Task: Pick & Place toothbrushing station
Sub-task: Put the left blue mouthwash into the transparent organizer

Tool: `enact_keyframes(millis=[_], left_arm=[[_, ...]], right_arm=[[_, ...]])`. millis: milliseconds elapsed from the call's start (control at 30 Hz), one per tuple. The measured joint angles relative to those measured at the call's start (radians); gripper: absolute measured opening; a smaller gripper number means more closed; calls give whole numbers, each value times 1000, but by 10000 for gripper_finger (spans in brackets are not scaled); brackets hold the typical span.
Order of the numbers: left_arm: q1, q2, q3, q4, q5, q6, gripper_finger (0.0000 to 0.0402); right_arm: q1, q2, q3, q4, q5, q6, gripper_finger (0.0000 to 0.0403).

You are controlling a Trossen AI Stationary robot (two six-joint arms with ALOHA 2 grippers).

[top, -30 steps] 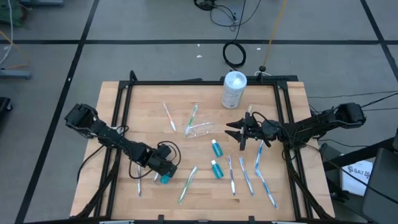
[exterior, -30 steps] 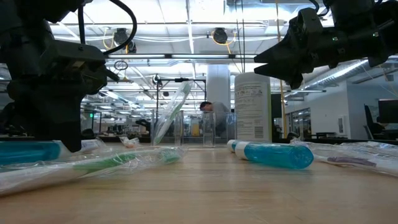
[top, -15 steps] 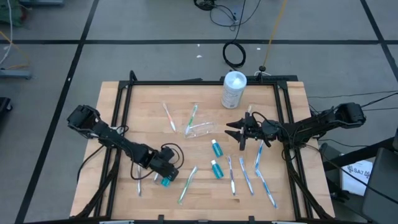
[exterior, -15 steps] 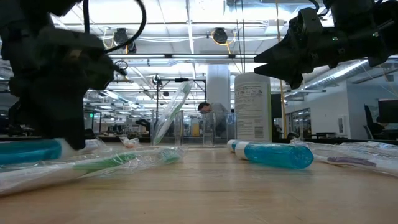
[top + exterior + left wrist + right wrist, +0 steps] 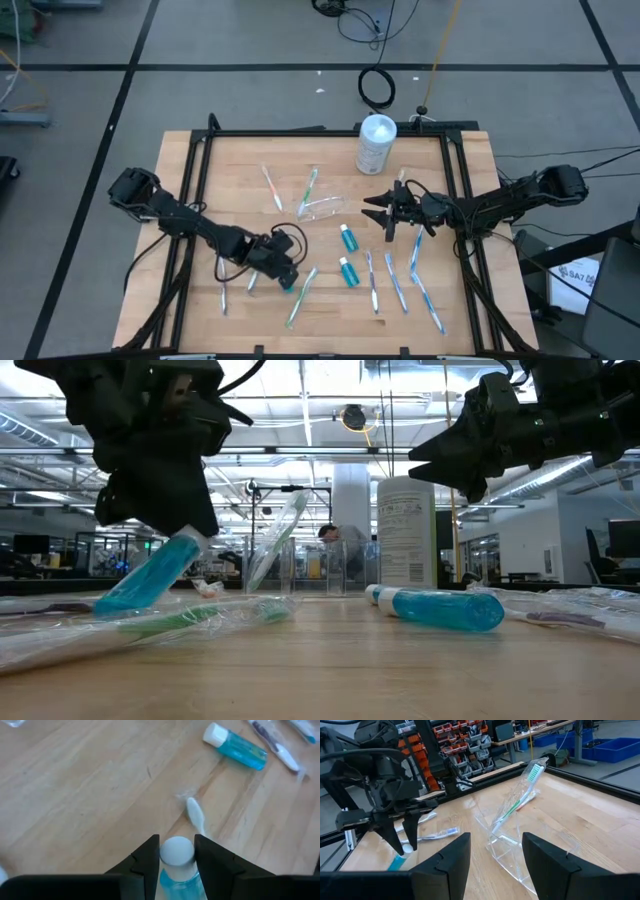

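Note:
My left gripper [image 5: 286,274] is shut on a small blue tube with a white cap [image 5: 150,574] at the near middle of the table. Two more blue tubes [image 5: 348,238] [image 5: 349,272] lie to its right. A clear holder [image 5: 321,207] lies on its side at mid-table, with a wrapped green toothbrush [image 5: 310,186] leaning in it. My right gripper [image 5: 386,214] is open and empty, above the table right of the holder. My left gripper pinches the tube at its cap end [image 5: 176,852] between its two fingers [image 5: 149,862], which slant down from the table's left. The tube is tilted, cap end up, and its blue body [image 5: 128,592] slopes down below the fingers. Whether its lower end touches the table I cannot tell.
A white canister [image 5: 377,144] stands at the far edge. Several wrapped toothbrushes lie near the right front [image 5: 398,284], by the left gripper [image 5: 301,295] and at the far left [image 5: 271,186]. A black frame [image 5: 300,132] borders the table.
My left gripper has risen and gone toward the table's right edge with the blue tube. The tube, which lay flat on the table, is now tipped with its cap end raised. My right gripper has kept still.

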Motion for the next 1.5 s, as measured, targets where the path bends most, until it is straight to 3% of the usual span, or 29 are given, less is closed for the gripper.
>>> enact_keyframes(millis=[767, 1500], left_arm=[[-5, -2, 0, -16, -50, 0, 122], [61, -3, 1, 81, -52, 131, 122]], right_arm=[[0, 0, 0, 0, 0, 0, 171], [0, 0, 0, 0, 0, 0, 171]])
